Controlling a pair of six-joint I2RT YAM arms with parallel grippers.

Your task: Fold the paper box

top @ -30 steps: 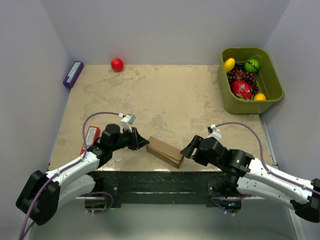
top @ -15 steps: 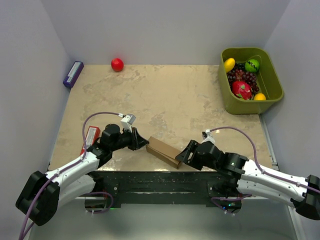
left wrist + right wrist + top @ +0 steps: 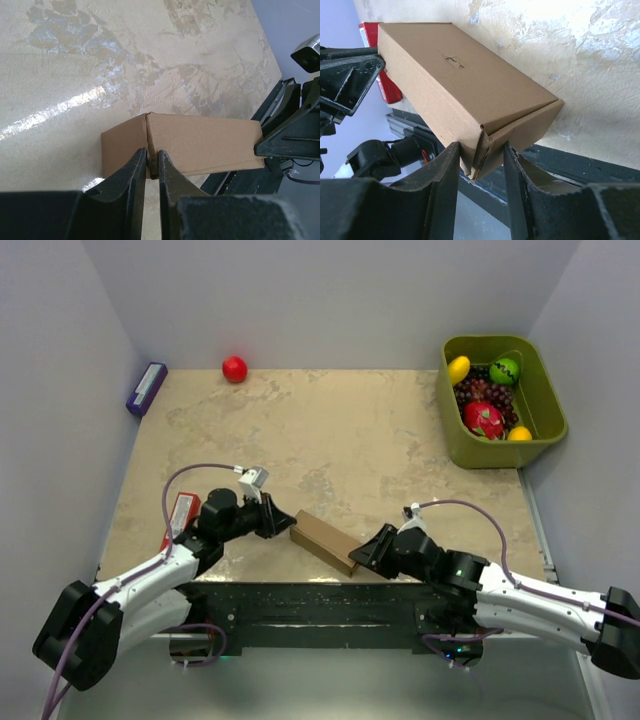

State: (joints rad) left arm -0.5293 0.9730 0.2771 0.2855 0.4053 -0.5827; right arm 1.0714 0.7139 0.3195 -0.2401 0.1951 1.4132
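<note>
The paper box (image 3: pixel 325 541) is a small closed brown cardboard box lying slantwise near the table's front edge. My left gripper (image 3: pixel 285 525) is at its left end. In the left wrist view, the left gripper (image 3: pixel 152 152) has its jaws nearly together, pinching a thin edge of the box (image 3: pixel 200 142) where two panels meet. My right gripper (image 3: pixel 357 560) is at the box's right end. In the right wrist view, the right gripper (image 3: pixel 481 147) has its fingers on either side of the box's (image 3: pixel 455 85) lower end corner, touching the side wall and a partly tucked end flap.
A flat red box (image 3: pixel 183 512) lies by the left arm. A purple box (image 3: pixel 146 388) and a red ball (image 3: pixel 234 368) sit at the far left. A green bin (image 3: pixel 545 420) of fruit stands at the far right. The black table edge (image 3: pixel 330 590) runs just below the box.
My right gripper has moved left onto the box's right end and its jaws have narrowed around the corner. The box has shifted slightly left. The left gripper has hardly moved.
</note>
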